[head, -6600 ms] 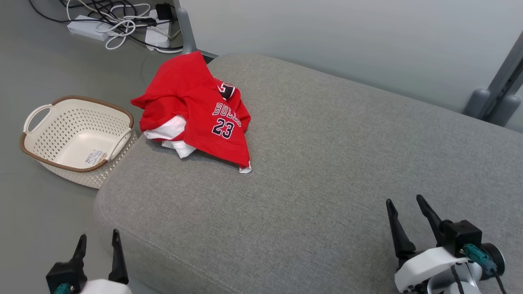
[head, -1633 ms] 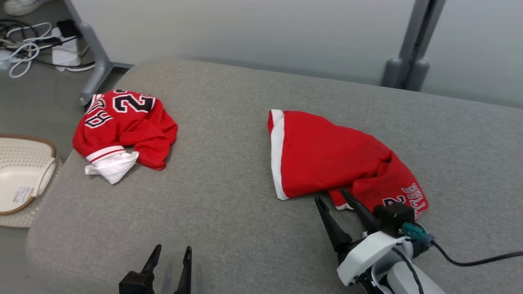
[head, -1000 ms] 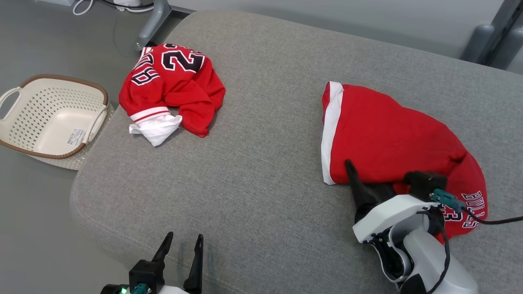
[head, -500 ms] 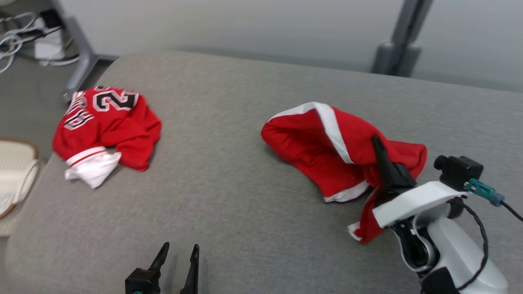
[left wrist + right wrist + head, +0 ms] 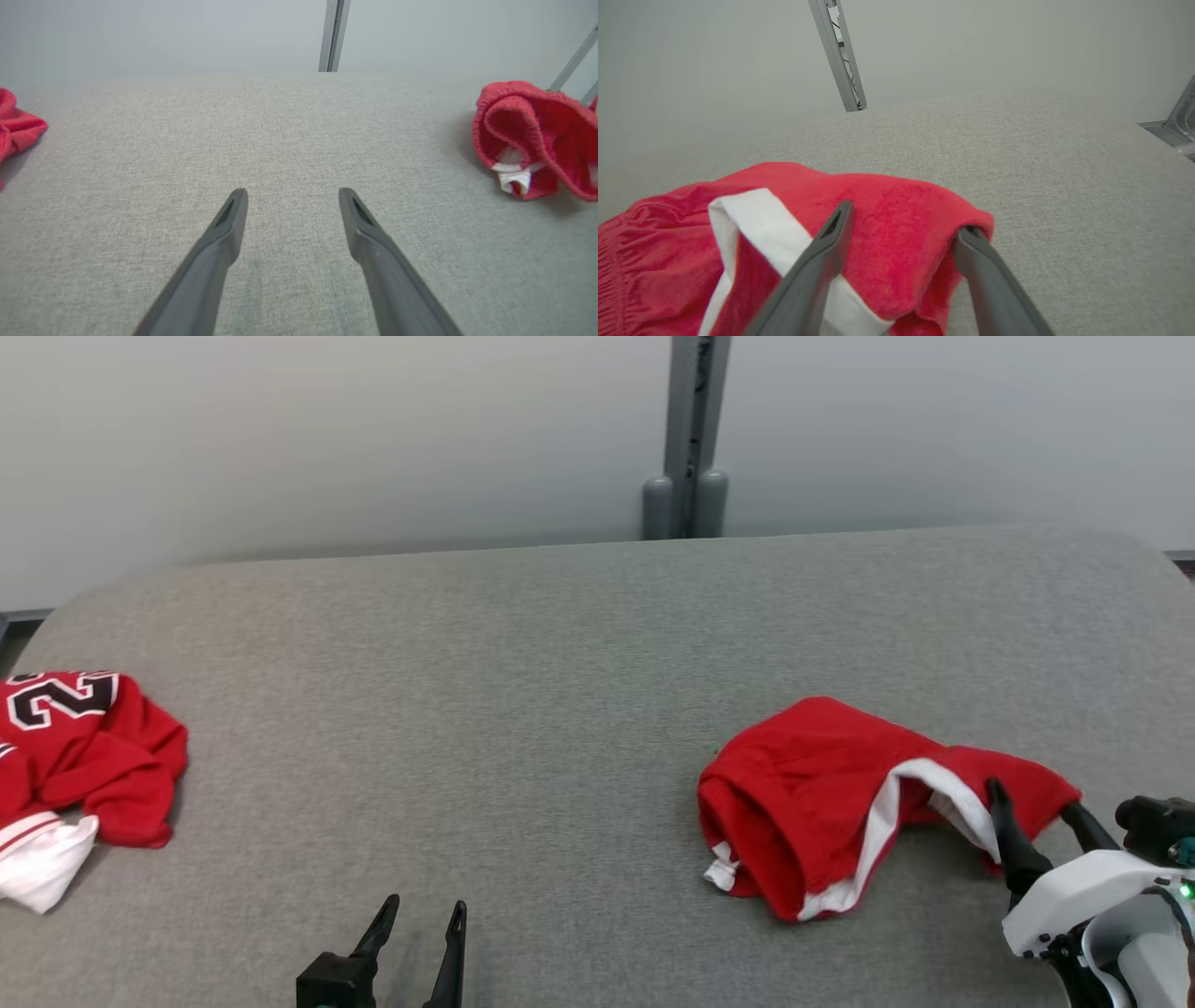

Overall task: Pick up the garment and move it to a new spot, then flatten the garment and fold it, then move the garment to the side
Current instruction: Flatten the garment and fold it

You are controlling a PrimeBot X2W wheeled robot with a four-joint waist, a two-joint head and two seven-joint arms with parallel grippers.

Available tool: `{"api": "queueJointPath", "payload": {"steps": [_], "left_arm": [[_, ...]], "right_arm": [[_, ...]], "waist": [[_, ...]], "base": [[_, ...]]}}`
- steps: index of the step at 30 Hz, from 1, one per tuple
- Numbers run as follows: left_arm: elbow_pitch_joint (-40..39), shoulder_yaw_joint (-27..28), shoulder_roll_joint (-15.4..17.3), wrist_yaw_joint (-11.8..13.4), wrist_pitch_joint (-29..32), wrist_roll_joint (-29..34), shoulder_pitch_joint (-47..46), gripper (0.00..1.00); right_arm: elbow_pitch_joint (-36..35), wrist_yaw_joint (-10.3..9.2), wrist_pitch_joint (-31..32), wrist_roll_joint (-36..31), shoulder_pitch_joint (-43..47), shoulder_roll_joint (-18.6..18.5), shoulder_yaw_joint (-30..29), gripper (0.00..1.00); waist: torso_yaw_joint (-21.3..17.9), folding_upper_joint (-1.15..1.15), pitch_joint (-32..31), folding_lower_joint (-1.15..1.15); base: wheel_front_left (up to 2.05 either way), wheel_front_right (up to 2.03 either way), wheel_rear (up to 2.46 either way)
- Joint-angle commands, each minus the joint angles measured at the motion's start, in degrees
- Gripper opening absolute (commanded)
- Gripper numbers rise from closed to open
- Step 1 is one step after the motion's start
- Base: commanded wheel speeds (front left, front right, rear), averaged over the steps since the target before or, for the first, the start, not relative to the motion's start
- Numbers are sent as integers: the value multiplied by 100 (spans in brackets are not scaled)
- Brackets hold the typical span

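The crumpled red garment with white trim [image 5: 812, 793] lies folded over itself at the right of the grey fabric-covered worktop [image 5: 523, 644], so much of its cloth is hidden. The right pincer [image 5: 1032, 798] stands spread at its near edge, one fingertip tucked under a fold. A second red jersey with numerals [image 5: 84, 747] is cut off at the far left. The left pincer [image 5: 425, 903] hovers apart over bare fabric, and a grey metal post [image 5: 686, 429] stands against the pale wall [image 5: 327, 439] behind.
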Motion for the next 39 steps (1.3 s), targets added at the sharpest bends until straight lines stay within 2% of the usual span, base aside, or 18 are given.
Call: {"api": "queueJointPath", "payload": {"steps": [1,4,8,12,19,23,35,39], "left_arm": [[-4,12,25,-5,-3,29,-1,100],[-42,-14,24,-49,-3,29,-79,100],[-139,-132,25,-80,-3,-48,-218,100],[-279,-435,22,-173,-2,-169,-399,100],[-461,-1697,26,-616,-2,-566,-865,100],[-375,-2373,29,-752,-3,-793,-1239,100],[197,-3556,19,-816,-3,-1717,-2074,100],[344,-3698,28,-805,-2,-1965,-2248,100]], "right_arm": [[4,0,-51,-117,-73,-7,-31,100],[-259,0,-50,-739,-71,109,-647,100],[-904,0,-48,-1691,217,476,-1466,100],[-1406,0,-49,-2265,484,864,-1791,100],[-1645,0,-50,-2529,625,1172,-1870,100],[-1691,0,-50,-2562,500,1249,-1785,100],[-1830,0,-50,-2507,237,1363,-1591,100],[-1853,0,-50,-2495,168,1376,-1552,100]], "waist": [[-144,0,-4,0],[-288,0,32,0],[-444,0,104,0],[-567,0,227,0],[-728,0,570,0],[-847,0,766,0],[-1177,0,1224,0],[-1284,0,1337,0]], "base": [[0,0,0],[0,0,0],[0,0,0],[0,0,0],[0,0,0],[0,0,0],[0,0,0],[0,0,0]]}}
